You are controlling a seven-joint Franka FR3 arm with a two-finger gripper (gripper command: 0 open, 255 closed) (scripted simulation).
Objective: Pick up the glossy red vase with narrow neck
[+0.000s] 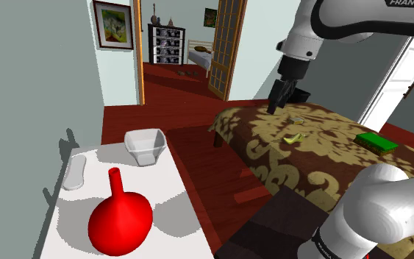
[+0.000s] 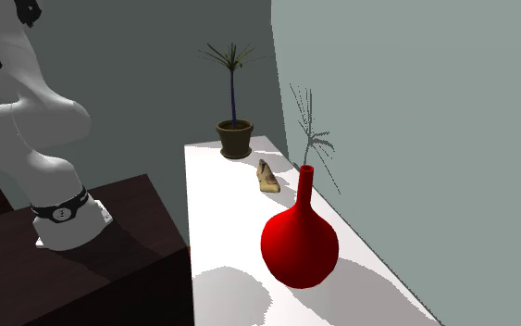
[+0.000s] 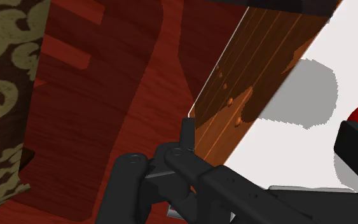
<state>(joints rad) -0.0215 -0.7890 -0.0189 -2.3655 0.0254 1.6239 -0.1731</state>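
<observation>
Three containers | red vase (image 1: 120, 221) upright | white bowl (image 1: 145, 146) | pot (image 2: 234, 139) holding plant (image 2: 233, 93)

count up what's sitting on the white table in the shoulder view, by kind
glossy red round-bellied vase with a narrow neck: 1
white angular bowl: 1
pale grey elongated flat object: 1
total: 3

Vase (image 1: 120, 221): smooth red surface, faint sheen noted. Desk (image 1: 106, 158) top rendered plain white, matt; side panel (image 3: 260, 57) shown with wood grain. Floor (image 1: 198, 154): reddish wood planks, slightly glossy. Bedspread (image 1: 323, 140): patterned cloth.
</observation>
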